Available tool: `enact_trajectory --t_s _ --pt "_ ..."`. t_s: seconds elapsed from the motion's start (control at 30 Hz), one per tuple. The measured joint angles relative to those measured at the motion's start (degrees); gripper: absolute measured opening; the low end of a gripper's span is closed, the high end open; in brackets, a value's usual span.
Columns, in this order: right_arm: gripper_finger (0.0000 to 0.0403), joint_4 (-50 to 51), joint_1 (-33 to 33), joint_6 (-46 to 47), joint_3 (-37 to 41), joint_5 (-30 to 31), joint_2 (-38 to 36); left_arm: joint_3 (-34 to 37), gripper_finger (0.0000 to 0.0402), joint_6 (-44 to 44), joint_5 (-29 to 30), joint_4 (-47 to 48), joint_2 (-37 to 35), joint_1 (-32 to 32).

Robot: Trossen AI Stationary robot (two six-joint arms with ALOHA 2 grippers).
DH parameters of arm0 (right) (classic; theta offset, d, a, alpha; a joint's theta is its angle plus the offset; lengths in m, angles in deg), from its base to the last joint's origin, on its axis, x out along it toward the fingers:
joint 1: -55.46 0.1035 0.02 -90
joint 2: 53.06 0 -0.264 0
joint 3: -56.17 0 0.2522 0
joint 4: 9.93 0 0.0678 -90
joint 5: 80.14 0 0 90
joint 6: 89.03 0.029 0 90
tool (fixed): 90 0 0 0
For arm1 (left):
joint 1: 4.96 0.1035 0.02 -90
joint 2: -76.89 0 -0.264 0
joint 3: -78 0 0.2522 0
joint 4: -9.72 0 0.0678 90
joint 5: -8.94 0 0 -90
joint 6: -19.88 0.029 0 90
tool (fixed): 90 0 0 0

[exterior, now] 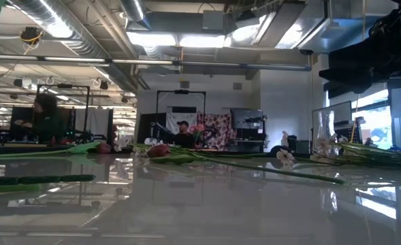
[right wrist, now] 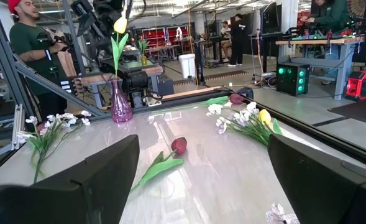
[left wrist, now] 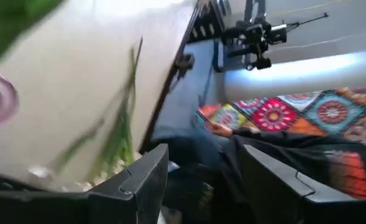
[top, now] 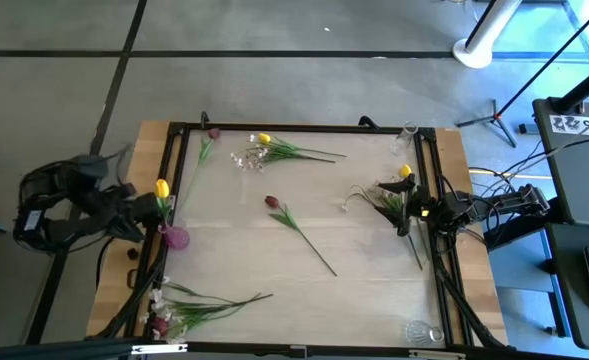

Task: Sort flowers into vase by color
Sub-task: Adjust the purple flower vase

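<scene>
A purple vase (top: 176, 238) stands by the table's left edge with one yellow tulip (top: 162, 188) upright in it, also seen in the right wrist view as the vase (right wrist: 120, 102) and tulip (right wrist: 120, 25). My left gripper (top: 144, 212) (left wrist: 201, 168) is open just left of that tulip. My right gripper (top: 399, 208) (right wrist: 202, 155) is open near the right edge, over a bunch with a yellow tulip (top: 406, 172) lying on the table. A dark red tulip (top: 271, 202) (right wrist: 178, 145) lies mid-table. A yellow tulip (top: 264, 139) with a white spray (top: 244, 160) and a red tulip (top: 213, 132) lie by the far edge.
More flowers (top: 189, 308) lie in a bunch at the near left corner. A clear vase (top: 409, 130) stands at the far right corner and another (top: 421, 332) at the near right corner. A black frame (top: 294, 127) borders the table. People stand in the room beyond.
</scene>
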Motion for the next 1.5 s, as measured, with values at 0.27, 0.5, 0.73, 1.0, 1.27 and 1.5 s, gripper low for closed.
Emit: enact_trajectory --t_s 0.27,0.5,0.73,1.0,1.27,1.5 --pt "0.0353 0.0 0.0 0.0 0.0 0.0 0.0 -14.4 0.0194 -0.4 24.6 -0.1 -0.1 -11.6" --pt "0.0354 0.0 0.0 0.0 0.0 0.0 0.0 -14.7 0.0178 -4.9 41.1 0.0 -0.1 -32.2" --pt "0.0353 0.0 0.0 0.0 0.0 0.0 0.0 -7.6 0.0162 -15.3 42.1 0.0 -0.1 -47.1" --pt "0.0354 0.0 0.0 0.0 0.0 0.0 0.0 6.8 0.0162 -11.5 28.4 0.1 0.2 -45.4" --pt "0.0353 0.0 0.0 0.0 0.0 0.0 0.0 8.1 0.0162 0.2 28.5 0.0 6.4 -39.3" --pt "0.0353 0.0 0.0 0.0 0.0 0.0 0.0 5.7 0.0162 9.5 29.8 0.0 13.3 -38.6"
